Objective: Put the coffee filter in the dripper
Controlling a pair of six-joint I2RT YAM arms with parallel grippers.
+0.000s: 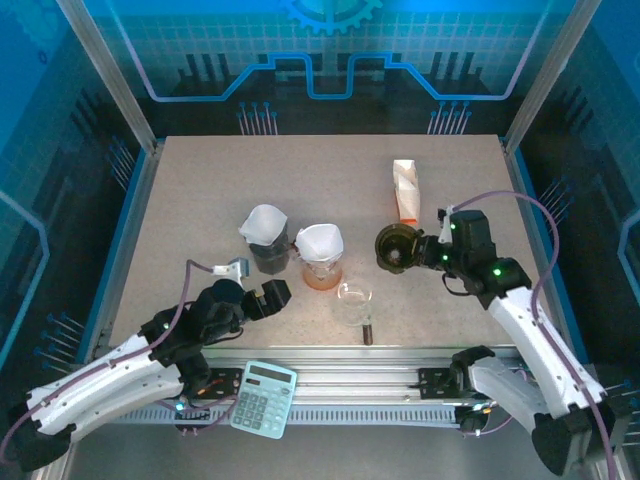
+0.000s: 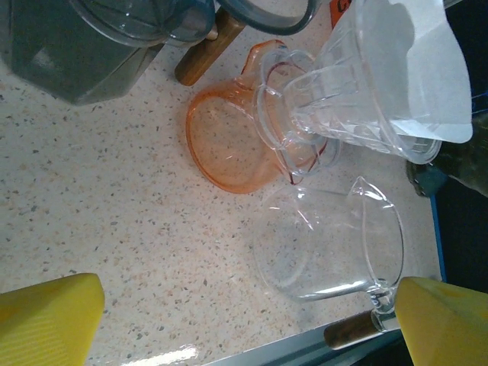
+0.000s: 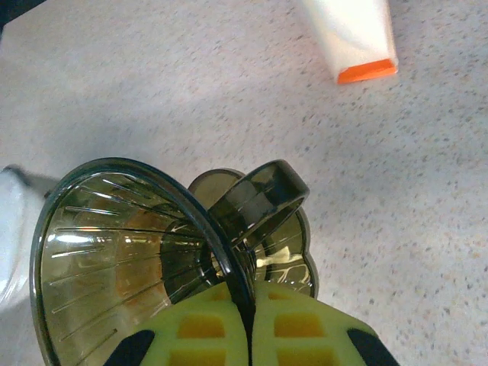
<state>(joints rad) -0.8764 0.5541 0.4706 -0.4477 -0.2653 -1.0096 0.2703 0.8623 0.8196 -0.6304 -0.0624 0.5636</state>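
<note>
We note a beige speckled tabletop (image 1: 200,180), enclosed by slanted aluminium frame posts (image 1: 105,70) and transparent blue-lit wall panels (image 1: 330,50) bearing circuit-line and gear graphics. A ribbed aluminium rail (image 1: 360,385) borders its near edge.

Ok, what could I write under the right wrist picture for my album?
Right gripper pinches the rim of a dark see-through plastic dripper; a white orange-tipped packet lies on the speckled table.

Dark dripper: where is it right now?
The dark dripper is held right of centre above the table in the top view, just below the white-and-orange packet, the right gripper shut on its rim.
</note>
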